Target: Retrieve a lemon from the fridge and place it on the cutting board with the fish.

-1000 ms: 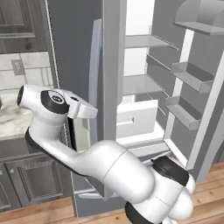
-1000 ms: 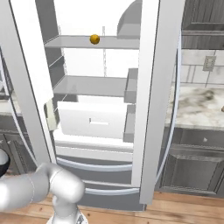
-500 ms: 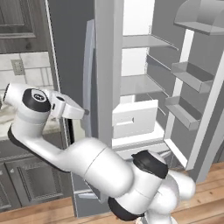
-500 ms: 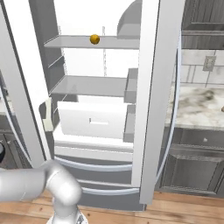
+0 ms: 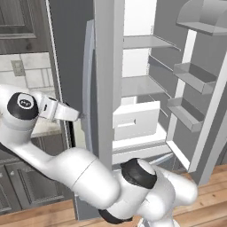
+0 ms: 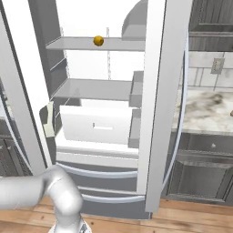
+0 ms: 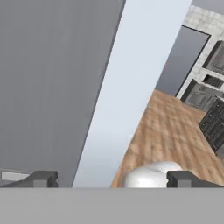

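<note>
Right base view: tall grey French-door fridge stands with both doors swung wide, white interior exposed. Small round yellow lemon sits on the top shelf, at about 12 o'clock from the white drawer front lower down.

Left base view: two-finger gripper is at 9 o'clock of the opening, just beside the long pale handle of the left door, apparently clear of it.

Hand view: dark finger tips stand far apart, jaws wide, nothing between them; grey door face and pale door edge ahead.

Progress (judgement): door-opening looks done. Still to do: reach in, take the lemon, carry it to the cutting board with the fish.

Writing: no readable brands or labels anywhere.
</note>
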